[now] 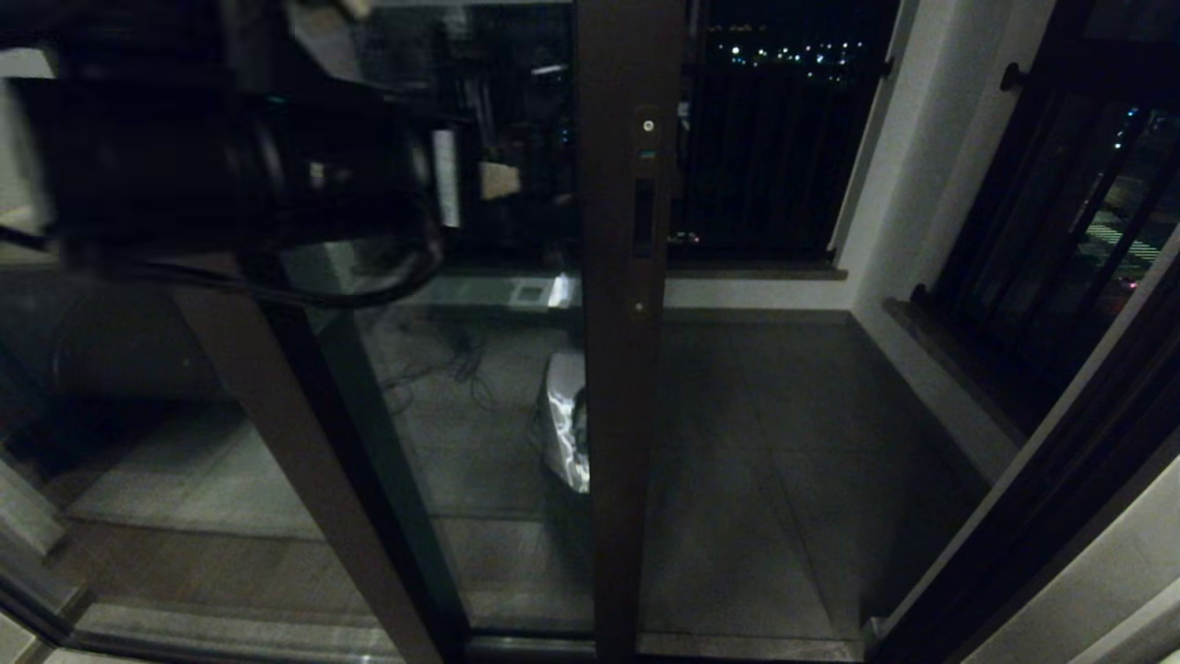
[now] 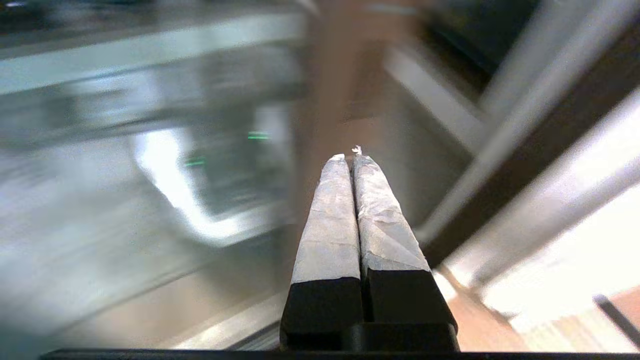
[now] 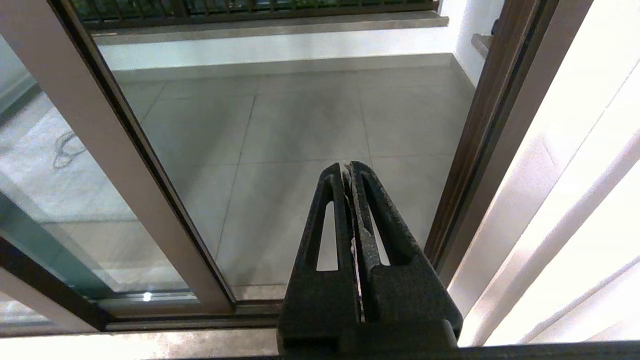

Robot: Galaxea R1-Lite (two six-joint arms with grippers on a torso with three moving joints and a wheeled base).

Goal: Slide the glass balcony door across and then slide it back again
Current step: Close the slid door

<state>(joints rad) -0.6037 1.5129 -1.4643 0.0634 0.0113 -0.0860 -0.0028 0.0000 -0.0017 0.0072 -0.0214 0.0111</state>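
Your glass balcony door stands partway across the opening: its dark brown stile runs floor to top near the middle of the head view, with the narrow black handle slot and small screws on it at upper height. To its right the doorway is open onto the grey tiled balcony floor, and black barred railings stand beyond. To its left you see glass and a second, slanting brown post. Your left end effector is clenched, its pale wrapped fingers pressed together and grasping nothing, aimed toward the brown stile; the arm itself fills the upper left of the head view. Your right end effector is parked low, clenched and empty, pointing at the balcony floor through the open gap.
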